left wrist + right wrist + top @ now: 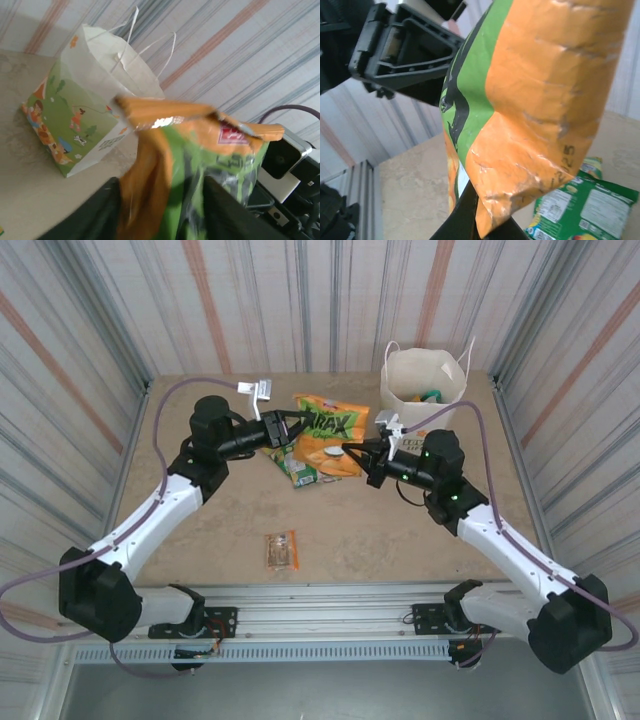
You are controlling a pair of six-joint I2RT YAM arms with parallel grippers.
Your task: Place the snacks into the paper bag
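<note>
An orange and green snack packet hangs above the table between both grippers. My right gripper is shut on its lower orange corner, which is pinched between the black fingers. My left gripper stands open, its jaws wide apart, with the packet's other end lying loosely between them. A green packet lies flat on the table under the hanging one and appears again in the right wrist view. A small clear packet lies near the front. The white paper bag stands upright at the back right, with its printed green side facing the left wrist camera.
The paper bag's mouth is open and something teal and green sits inside. Striped walls close the table on three sides. A metal rail runs along the near edge between the arm bases.
</note>
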